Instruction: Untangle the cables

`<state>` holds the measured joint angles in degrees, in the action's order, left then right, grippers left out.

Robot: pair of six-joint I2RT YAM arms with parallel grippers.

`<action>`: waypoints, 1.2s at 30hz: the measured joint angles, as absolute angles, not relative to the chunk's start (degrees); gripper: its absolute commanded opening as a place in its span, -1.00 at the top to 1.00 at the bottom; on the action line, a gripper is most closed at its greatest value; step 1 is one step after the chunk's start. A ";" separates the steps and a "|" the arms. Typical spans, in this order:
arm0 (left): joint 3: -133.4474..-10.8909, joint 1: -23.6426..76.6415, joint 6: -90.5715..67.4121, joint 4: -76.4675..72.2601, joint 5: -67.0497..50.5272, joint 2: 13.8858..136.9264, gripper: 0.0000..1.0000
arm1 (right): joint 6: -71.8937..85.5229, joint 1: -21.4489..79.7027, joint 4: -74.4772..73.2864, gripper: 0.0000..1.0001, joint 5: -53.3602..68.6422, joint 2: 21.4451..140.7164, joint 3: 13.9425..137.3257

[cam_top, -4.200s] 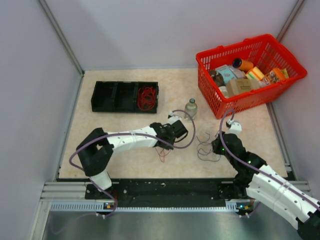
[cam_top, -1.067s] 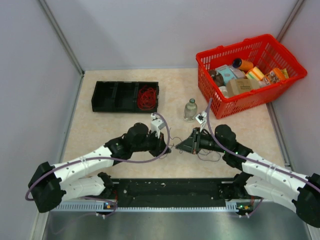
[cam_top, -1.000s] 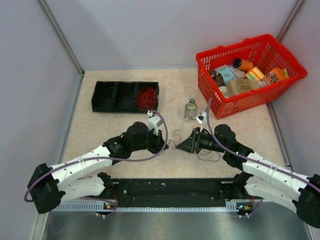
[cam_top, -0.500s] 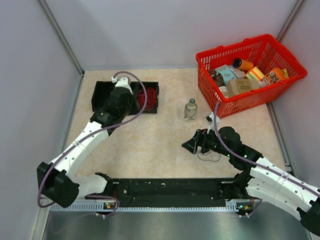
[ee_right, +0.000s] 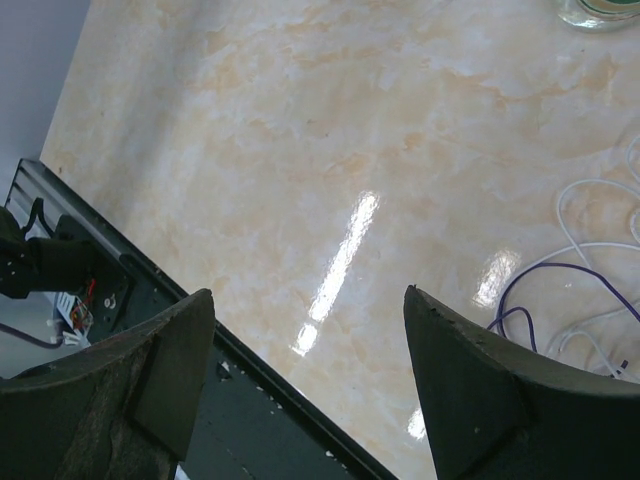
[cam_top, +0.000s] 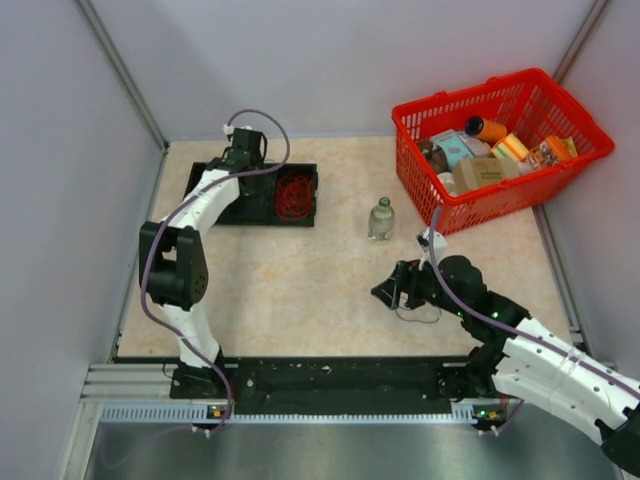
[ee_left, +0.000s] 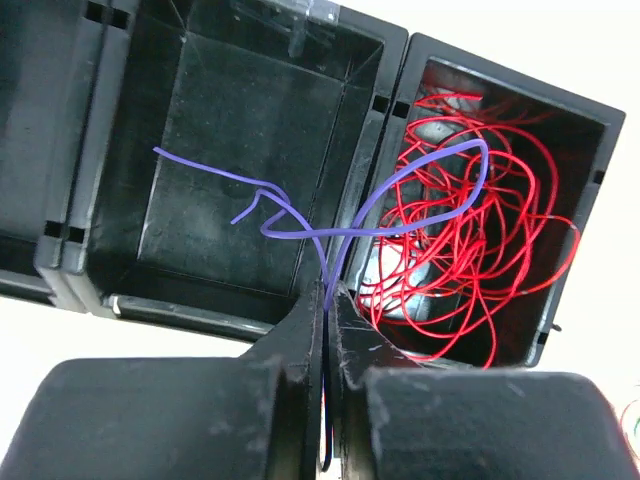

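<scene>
My left gripper [ee_left: 325,290] is shut on a thin purple cable [ee_left: 300,228], which loops up from the jaws over the middle compartment of the black tray [ee_left: 378,120]. A bunch of red cables [ee_left: 480,240] fills the tray's right compartment. In the top view the left gripper [cam_top: 240,165] hangs over the tray [cam_top: 205,215] at the back left. My right gripper [ee_right: 308,292] is open and holds nothing, low over the table [ee_right: 330,130]. White cable [ee_right: 590,215] and purple cable [ee_right: 560,275] lie to its right. This loose bunch [cam_top: 418,312] lies under the right gripper [cam_top: 390,290].
A small glass bottle [cam_top: 381,218] stands mid-table. At the back right a red basket [cam_top: 500,205] holds boxes and packets. The black rail [cam_top: 340,378] with both arm bases runs along the near edge. Grey walls close in the table.
The left arm swung from the table's middle to the black tray at the back left, carrying the purple cable. The right gripper opened wide and drew slightly back to the right.
</scene>
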<state>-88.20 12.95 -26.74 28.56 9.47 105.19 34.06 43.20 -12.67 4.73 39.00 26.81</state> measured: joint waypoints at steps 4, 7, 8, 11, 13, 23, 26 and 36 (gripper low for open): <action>-90.65 12.82 -26.81 30.24 9.50 109.82 1.00 | 33.89 42.94 -13.06 -0.50 4.36 39.18 26.81; -90.76 12.51 -26.79 31.07 9.52 111.11 0.96 | 33.58 42.94 -13.15 -0.50 4.32 39.38 26.81; -90.76 12.25 -26.76 31.40 9.54 111.22 0.88 | 33.58 42.94 -13.17 -0.50 4.34 39.42 26.81; -91.20 11.22 -26.17 31.90 9.72 111.31 0.51 | 33.61 42.94 -13.23 -0.49 4.34 39.44 26.81; -92.05 10.52 -25.50 32.16 9.69 111.42 0.11 | 33.65 42.94 -13.28 -0.49 4.34 39.44 26.79; -90.11 10.00 -25.47 33.54 7.60 106.17 -0.37 | 35.73 42.94 -18.50 -0.48 -2.57 39.31 26.79; -83.61 10.74 -25.89 31.42 2.79 97.60 -0.35 | 38.98 42.87 -23.44 -0.47 -10.04 39.31 26.83; -60.14 27.03 -24.91 20.03 -15.38 74.35 -0.37 | 50.00 33.10 -40.03 -0.20 -26.46 39.20 28.93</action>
<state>-60.14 27.03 -24.91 20.03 -15.38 74.35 50.00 33.10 -40.03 -26.46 39.20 28.93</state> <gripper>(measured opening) 0.689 0.657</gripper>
